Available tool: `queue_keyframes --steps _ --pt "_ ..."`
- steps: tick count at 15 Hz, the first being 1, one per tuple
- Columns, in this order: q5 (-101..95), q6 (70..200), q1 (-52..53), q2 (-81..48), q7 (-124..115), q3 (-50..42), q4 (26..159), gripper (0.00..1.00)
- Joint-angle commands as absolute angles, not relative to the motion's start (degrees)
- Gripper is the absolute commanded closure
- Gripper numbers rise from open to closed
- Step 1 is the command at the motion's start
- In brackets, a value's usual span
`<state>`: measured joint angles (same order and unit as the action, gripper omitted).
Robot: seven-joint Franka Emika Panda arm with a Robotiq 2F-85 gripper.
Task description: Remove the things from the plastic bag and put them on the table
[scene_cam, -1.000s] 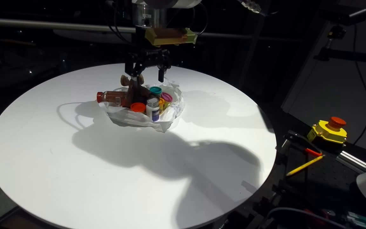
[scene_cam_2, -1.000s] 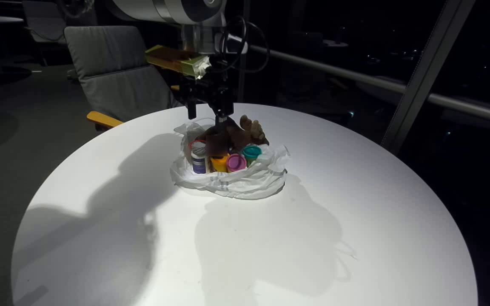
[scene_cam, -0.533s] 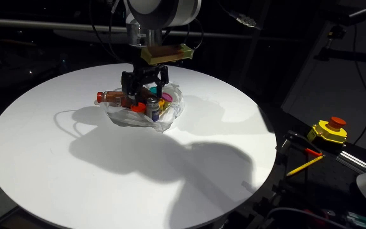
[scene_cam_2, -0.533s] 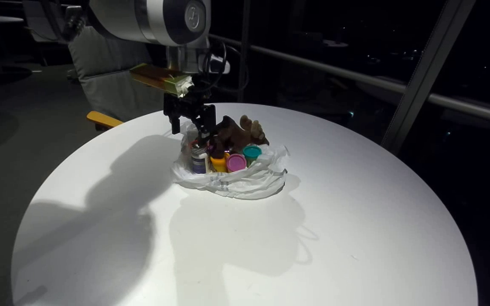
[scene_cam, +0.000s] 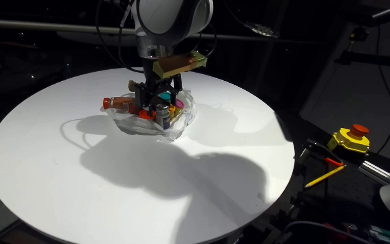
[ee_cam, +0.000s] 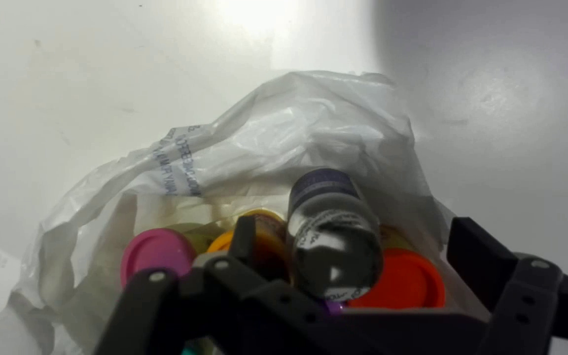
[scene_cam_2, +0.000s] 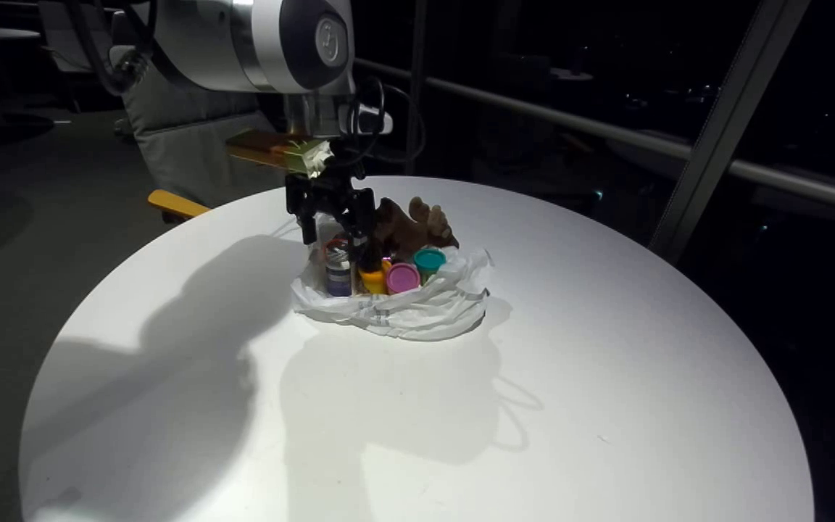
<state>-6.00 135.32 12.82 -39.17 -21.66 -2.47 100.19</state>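
A white plastic bag (scene_cam_2: 417,315) lies open on the round white table. Inside, a small silver-topped bottle with a purple band (scene_cam: 163,118) stands at the edge, also in the wrist view (ee_cam: 326,217). Beside it are tubs with red (ee_cam: 405,281), orange (scene_cam_2: 372,281), pink (scene_cam_2: 403,278) and teal lids (scene_cam_2: 430,259). A red-capped bottle (scene_cam: 120,104) lies on its side. A brown toy (scene_cam_2: 410,235) is partly behind my gripper. My gripper (ee_cam: 363,250) is open, pointing down, its fingers on either side of the silver-topped bottle and red-lidded tub. I cannot tell whether they touch anything.
The white table (scene_cam: 80,196) extends around the bag. A grey chair (scene_cam_2: 200,152) stands beyond the table's edge. A yellow box with a red button (scene_cam: 350,139) and a yellow pencil (scene_cam: 325,176) lie on a dark surface beside the table.
My gripper has come down from above the brown toy and shifted over to the silver-topped bottle and red-lidded tub. The bag's contents look unmoved.
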Motion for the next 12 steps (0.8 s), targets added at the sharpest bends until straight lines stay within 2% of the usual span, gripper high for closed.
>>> queue_keyframes --steps 1,5,7,12 --pt "-7.7 137.6 14.0 -39.3 -23.6 -4.1 100.4 0.00" --pt "-7.1 137.6 13.7 -39.5 -23.1 -4.0 100.2 0.00" --pt "-7.0 137.4 13.7 -39.6 -23.0 -4.0 100.2 0.26" --pt "-6.8 136.8 13.6 -39.8 -22.8 -3.8 100.1 0.65"
